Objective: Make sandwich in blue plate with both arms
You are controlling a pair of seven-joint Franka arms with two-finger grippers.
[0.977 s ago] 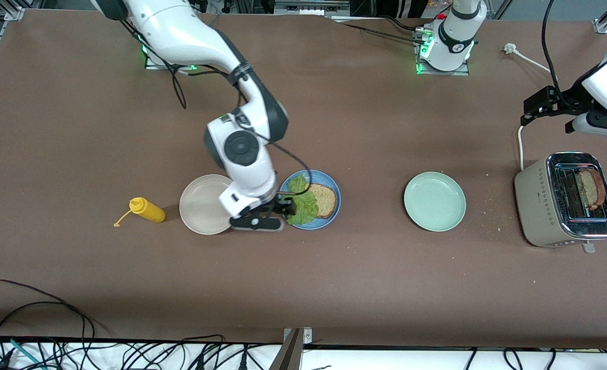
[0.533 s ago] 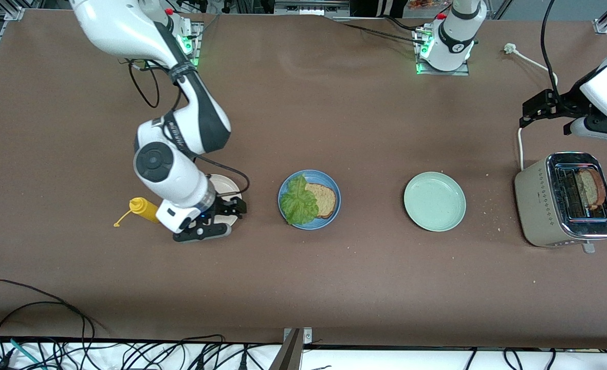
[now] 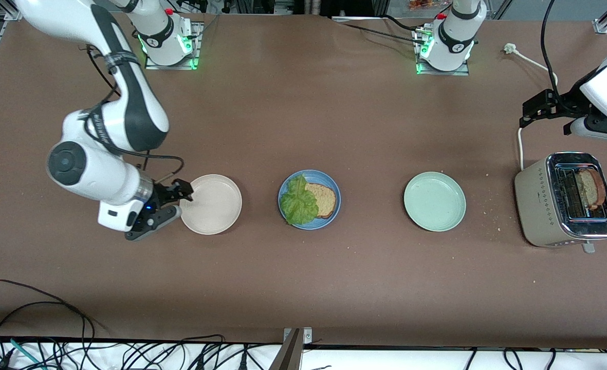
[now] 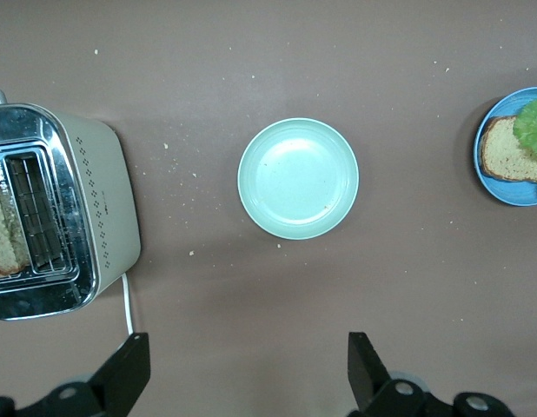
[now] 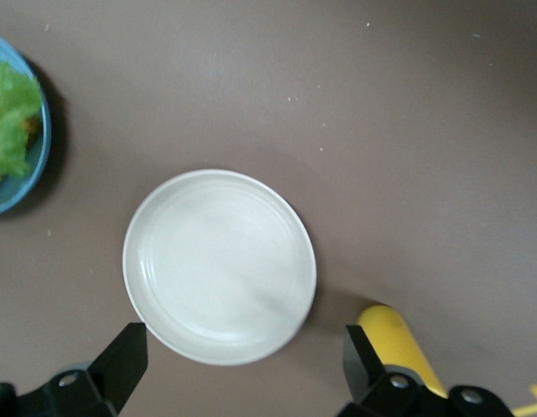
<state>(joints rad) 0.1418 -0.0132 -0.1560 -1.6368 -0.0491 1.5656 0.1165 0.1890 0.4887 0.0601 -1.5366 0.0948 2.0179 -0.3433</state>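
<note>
Front view: crumbs (image 3: 490, 211) dot the brown table (image 3: 334, 277) beside the toaster (image 3: 565, 200).

The table (image 3: 303, 288) had a matt brown surface, a little rough like felt, with small crumbs on it. The blue plate (image 3: 334, 184), the cream plate (image 3: 212, 204) and the mint-green plate (image 3: 434, 201) looked smooth with a soft shine. The bread slice (image 3: 324, 199) was coarse and grainy, the lettuce leaf (image 3: 298, 201) ruffled. The toaster (image 3: 539, 205) had matt beige sides and a polished metal top. The yellow bottle (image 5: 397, 347) looked like smooth plastic. The arms' shells were glossy white.
</note>
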